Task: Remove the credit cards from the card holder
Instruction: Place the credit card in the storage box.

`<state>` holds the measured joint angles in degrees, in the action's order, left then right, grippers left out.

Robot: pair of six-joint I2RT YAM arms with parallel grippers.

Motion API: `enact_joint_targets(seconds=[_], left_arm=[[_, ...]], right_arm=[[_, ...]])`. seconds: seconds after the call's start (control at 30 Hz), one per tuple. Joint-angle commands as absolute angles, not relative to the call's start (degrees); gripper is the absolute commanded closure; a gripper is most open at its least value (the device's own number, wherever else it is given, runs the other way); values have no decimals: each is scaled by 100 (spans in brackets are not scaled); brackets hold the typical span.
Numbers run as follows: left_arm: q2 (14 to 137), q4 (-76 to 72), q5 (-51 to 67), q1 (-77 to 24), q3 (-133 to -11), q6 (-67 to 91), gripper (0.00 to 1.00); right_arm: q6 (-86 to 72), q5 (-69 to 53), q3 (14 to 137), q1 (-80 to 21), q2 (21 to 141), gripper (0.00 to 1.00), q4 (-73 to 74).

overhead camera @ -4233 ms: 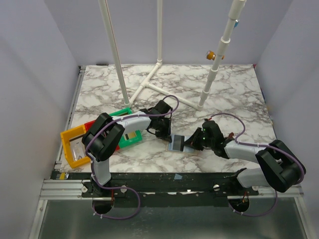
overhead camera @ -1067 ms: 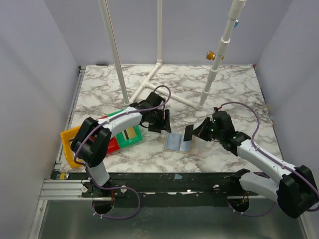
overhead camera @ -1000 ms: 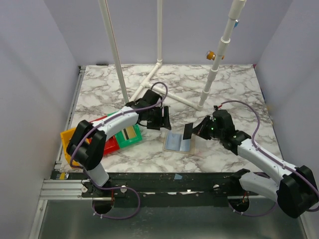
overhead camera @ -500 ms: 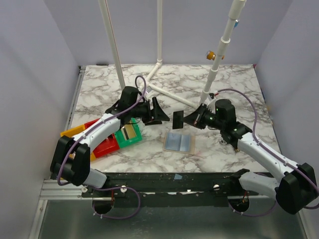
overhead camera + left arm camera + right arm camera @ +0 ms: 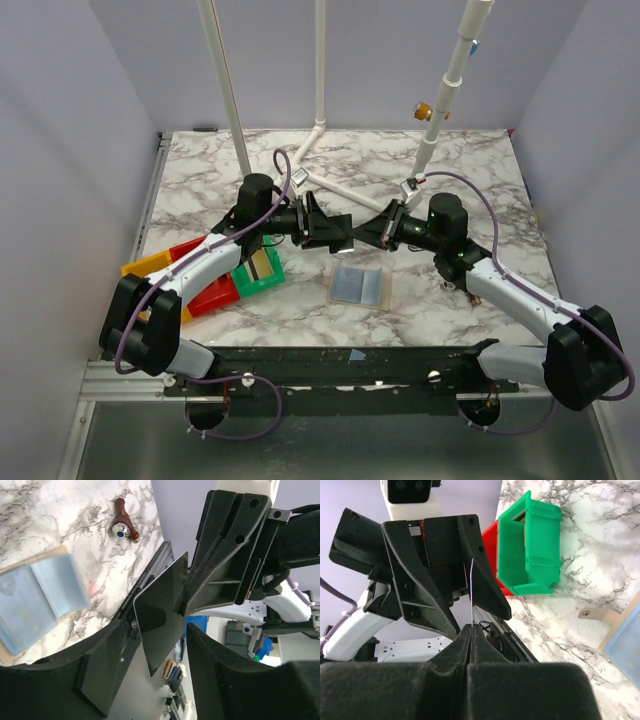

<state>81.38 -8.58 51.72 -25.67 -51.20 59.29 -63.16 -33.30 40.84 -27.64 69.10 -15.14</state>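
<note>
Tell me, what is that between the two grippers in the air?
A thin dark card, pinched by the right gripper; the left gripper is open around it. The left wrist view shows it best.

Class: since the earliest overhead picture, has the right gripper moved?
Yes: the right gripper, gripping a credit card, left the card holder toward the far wall.

On my feed the credit card (image 5: 161, 607) was glossy dark plastic, the right gripper (image 5: 187, 591) matt black plastic, the tabletop (image 5: 75, 510) smooth and marble-patterned.
</note>
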Motion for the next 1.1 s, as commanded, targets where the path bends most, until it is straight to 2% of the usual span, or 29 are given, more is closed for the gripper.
enact_joint_targets(seconds=[0.0,0.17,0.23,0.27,0.3,0.33,0.4,0.47,0.53,0.57,0.7,0.87,1.07], left_arm=[[8068,-1417,5497,-2544,-5045,6252,52],[8067,-1514,5521,-2546,-5010,6361,79],[8059,-1538,5537,-2547,-5000,6372,94],[8044,-1534,5533,-2549,-4988,6372,97],[8026,-1507,5533,-2548,-4984,6365,100],[8009,-1474,5530,-2549,-4990,6340,100],[7960,-1305,5454,-2544,-4992,6237,100],[7875,-910,5297,-2549,-5032,5999,100],[7772,-387,5052,-2548,-5120,5678,100],[7717,-124,4920,-2543,-5176,5523,100],[7429,1125,4130,-2539,-5379,4851,100],[6826,2763,2837,-2408,-5513,4176,100],[6023,4196,1621,-1783,-5347,3731,100]], right_arm=[[-6488,-3650,3957,-2725,6995,99,-1969],[-6400,-3622,3946,-2722,7020,99,-1884],[-6340,-3581,3947,-2722,7021,99,-1795],[-6300,-3558,3959,-2719,7034,99,-1732],[-6245,-3543,3971,-2724,7044,95,-1639],[-6183,-3523,3998,-2720,7048,86,-1563],[-6054,-3422,4021,-2721,7036,54,-1378],[-5889,-3255,4063,-2723,6989,26,-1130],[-5699,-3041,4149,-2720,6948,11,-792],[-5610,-2933,4193,-2724,6937,8,-630],[-5298,-2503,4330,-2725,6849,0,-76],[-4954,-2061,4368,-2723,6735,0,427],[-4647,-1718,4338,-2719,6650,0,676]])
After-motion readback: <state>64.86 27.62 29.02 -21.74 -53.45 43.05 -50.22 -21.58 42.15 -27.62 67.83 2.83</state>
